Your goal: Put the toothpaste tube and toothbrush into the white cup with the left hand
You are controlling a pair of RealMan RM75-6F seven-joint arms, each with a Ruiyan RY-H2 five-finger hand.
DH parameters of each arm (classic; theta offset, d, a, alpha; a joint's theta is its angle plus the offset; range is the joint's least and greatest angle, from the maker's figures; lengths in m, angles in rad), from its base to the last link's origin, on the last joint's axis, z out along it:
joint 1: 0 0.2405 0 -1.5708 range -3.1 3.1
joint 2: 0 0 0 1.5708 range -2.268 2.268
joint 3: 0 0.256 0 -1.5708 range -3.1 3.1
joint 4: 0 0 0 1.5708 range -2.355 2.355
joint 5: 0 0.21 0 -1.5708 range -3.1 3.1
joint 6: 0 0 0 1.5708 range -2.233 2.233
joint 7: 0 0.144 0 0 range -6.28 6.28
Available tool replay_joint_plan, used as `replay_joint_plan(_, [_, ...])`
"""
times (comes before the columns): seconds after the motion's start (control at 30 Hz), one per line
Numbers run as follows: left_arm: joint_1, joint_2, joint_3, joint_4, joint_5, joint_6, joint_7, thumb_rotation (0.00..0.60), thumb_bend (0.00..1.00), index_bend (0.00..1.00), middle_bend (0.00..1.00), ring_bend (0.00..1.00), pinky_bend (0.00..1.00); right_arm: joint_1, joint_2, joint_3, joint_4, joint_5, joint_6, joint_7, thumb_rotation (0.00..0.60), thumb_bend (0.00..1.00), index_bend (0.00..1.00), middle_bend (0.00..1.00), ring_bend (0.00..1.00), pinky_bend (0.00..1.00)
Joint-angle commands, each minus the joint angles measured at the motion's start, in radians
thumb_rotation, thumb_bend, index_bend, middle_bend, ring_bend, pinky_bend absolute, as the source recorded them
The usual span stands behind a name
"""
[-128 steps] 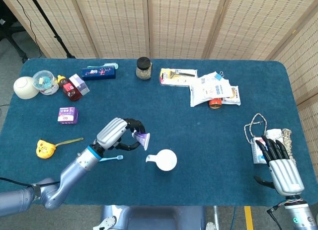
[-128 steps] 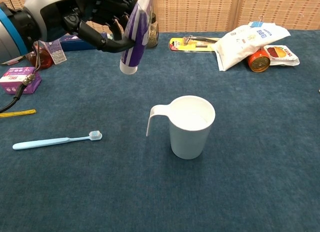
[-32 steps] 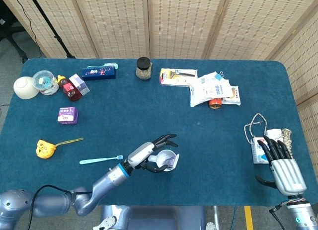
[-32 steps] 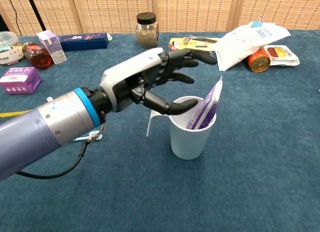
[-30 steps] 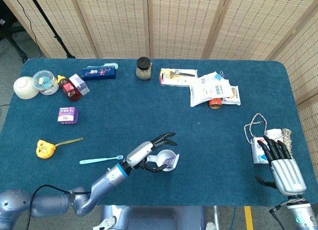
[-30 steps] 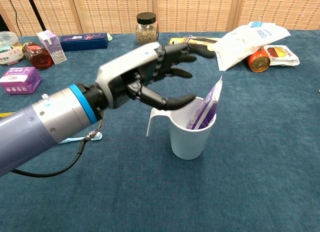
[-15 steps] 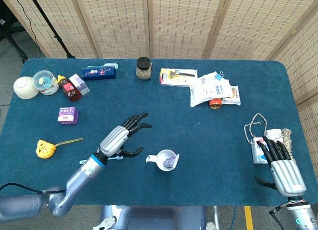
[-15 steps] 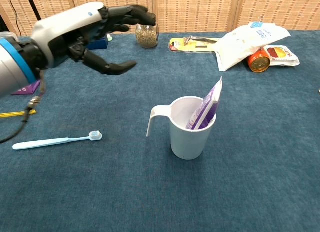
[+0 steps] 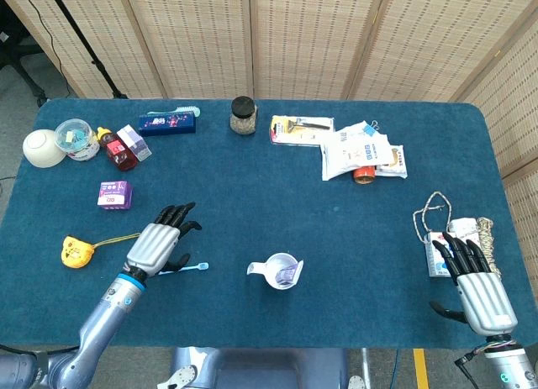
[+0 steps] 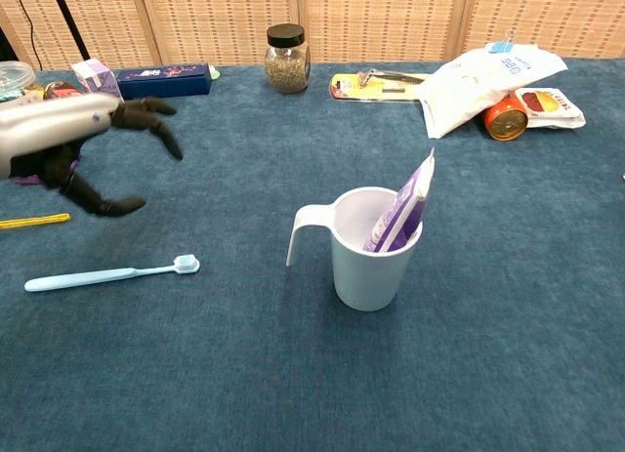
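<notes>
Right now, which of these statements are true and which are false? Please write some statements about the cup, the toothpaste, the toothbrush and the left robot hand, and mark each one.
1. The purple toothpaste tube stands inside the white handled cup. True.
2. The light blue toothbrush is in the cup. False: it lies on the blue tablecloth, left of the cup.
3. The left robot hand holds the toothbrush. False: it hovers above it with fingers apart, holding nothing.
4. The cup's handle points towards the toothbrush side. True.
</notes>
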Motion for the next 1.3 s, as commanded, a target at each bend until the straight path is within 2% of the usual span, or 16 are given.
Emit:
replay_joint_plan(0.03, [0.028, -0.028, 0.028, 0.010, -0.032, 0.025, 0.052, 0.600, 0.35, 0.32, 0.00, 0.00, 0.00, -0.001, 0.003, 0.000, 0.000, -0.001, 0.002, 0.006, 0.600, 0.00, 0.00, 0.00, 0.00, 0.00])
replay_joint_plan(0.37, [0.078, -0.125, 0.038, 0.100, -0.034, 0.070, 0.103, 0.600, 0.35, 0.32, 0.00, 0.00, 0.00, -0.003, 0.011, 0.000, 0.003, -0.005, 0.008, 0.030, 0.600, 0.00, 0.00, 0.00, 0.00, 0.00])
replay_joint_plan(0.77, [0.153, -0.178, 0.066, 0.132, 0.013, 0.132, 0.127, 0.600, 0.35, 0.33, 0.00, 0.00, 0.00, 0.000, 0.020, 0.002, 0.014, -0.004, 0.008, 0.066, 0.600, 0.00, 0.00, 0.00, 0.00, 0.00])
replay_joint_plan(1.3, [0.223, -0.231, 0.064, 0.229, 0.054, 0.143, 0.095, 0.600, 0.35, 0.35, 0.00, 0.00, 0.00, -0.001, 0.024, -0.001, 0.012, -0.011, 0.010, 0.072, 0.600, 0.00, 0.00, 0.00, 0.00, 0.00])
